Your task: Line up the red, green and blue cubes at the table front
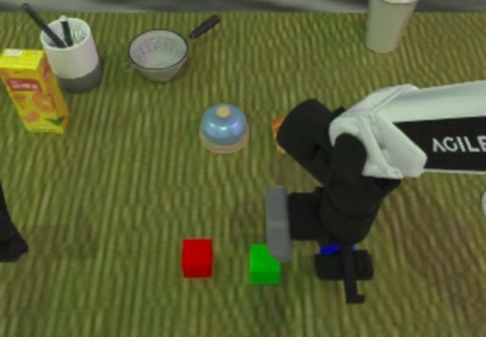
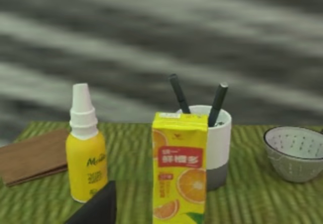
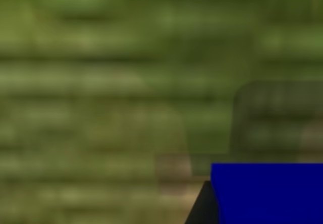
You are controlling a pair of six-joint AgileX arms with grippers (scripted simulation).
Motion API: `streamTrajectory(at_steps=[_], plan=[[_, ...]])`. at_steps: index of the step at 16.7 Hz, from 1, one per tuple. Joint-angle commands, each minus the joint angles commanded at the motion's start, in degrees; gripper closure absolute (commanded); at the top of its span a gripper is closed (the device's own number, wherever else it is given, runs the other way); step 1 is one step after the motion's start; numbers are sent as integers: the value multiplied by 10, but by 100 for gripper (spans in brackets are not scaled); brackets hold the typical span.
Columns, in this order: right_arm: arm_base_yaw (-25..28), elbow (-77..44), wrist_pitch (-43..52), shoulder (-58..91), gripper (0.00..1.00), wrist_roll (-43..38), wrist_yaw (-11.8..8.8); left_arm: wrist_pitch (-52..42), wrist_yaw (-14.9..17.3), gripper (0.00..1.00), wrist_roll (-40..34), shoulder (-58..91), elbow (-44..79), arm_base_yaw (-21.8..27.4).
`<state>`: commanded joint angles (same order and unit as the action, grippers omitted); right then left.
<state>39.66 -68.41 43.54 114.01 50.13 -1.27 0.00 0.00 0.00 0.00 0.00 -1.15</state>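
Olive-green woven bench (image 1: 137,193) spread under everything, ribbed like a mat. White right arm reaching in from the right side, black wrist bent down over the front of the bench, right pincer (image 1: 338,257) low beside the green cube. Deep blue showing just under the wrist: blue cube (image 1: 328,250) mostly hidden from above, filling a corner of the right wrist view (image 3: 266,193) with a dark finger (image 3: 202,209) against its side. Gripped between the fingers, by the look of it. Left arm parked at the left edge, only a dark tip (image 1: 9,234) visible; cannot tell whether the left pincer is open or closed.

Farther back: yellow juice carton (image 1: 32,90), white cup holding dark pens (image 1: 72,52), white colander (image 1: 158,52), tall white cup (image 1: 392,11), blue domed bell (image 1: 223,127) mid-bench. Yellow bottle (image 2: 86,158) seen only from the left wrist.

Green cube (image 1: 263,265) and red cube (image 1: 197,258) resting at the front, near each other but apart, red to the left.
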Motion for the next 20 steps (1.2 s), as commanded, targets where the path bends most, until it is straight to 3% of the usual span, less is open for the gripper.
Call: streamTrajectory(at_steps=[7, 17, 20], plan=[[0, 0, 0, 0, 2, 0, 0, 0, 0, 0, 0, 0, 0, 0], [0, -2, 2, -1, 0, 0, 0, 0, 0, 0, 0, 0, 0, 0], [3, -25, 42, -17, 0, 4, 0, 0, 0, 0, 0, 0, 0, 0]])
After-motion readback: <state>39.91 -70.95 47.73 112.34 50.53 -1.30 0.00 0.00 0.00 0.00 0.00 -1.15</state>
